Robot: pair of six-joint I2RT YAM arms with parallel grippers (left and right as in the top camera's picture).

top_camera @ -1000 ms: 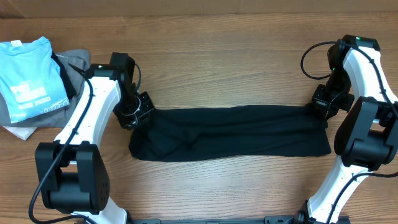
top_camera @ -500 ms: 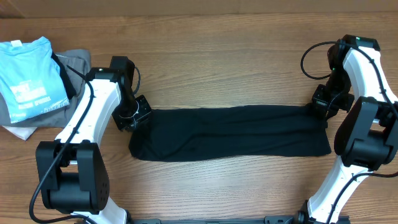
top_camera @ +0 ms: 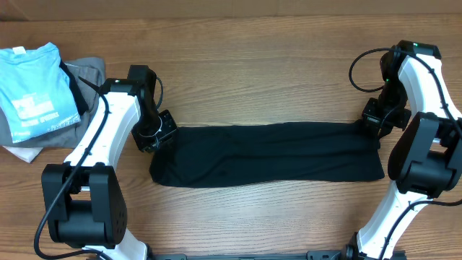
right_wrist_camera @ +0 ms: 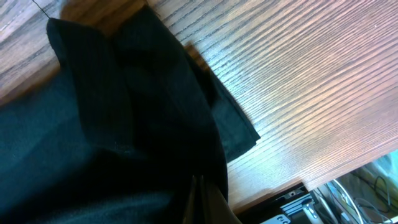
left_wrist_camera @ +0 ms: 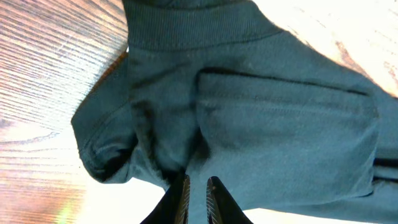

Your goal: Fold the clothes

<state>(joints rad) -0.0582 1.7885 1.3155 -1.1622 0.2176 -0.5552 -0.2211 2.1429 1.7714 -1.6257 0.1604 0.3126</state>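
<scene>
At the far left edge of the wood-grain counter [top_camera: 253,58] lies a folded blue T-shirt [top_camera: 36,87] with a white print, stacked on a grey garment [top_camera: 92,71] and a white cloth [top_camera: 22,152], well apart from the work and out of the way. Just to their right, the left claw [top_camera: 155,131] sits at the upper left corner of the black garment [top_camera: 267,153], its two fingers drawn nearly together but slightly open over the soft knit; the left wrist view shows a ribbed band and stitched seams close above the fingertips. The garment lies as a long, flat, slightly wrinkled strip across the middle of the counter, its lower edge free and bare wood open above and below it. At its upper right corner the right claw [top_camera: 374,120] is pinched together on the dark cloth, near the counter's right edge.
</scene>
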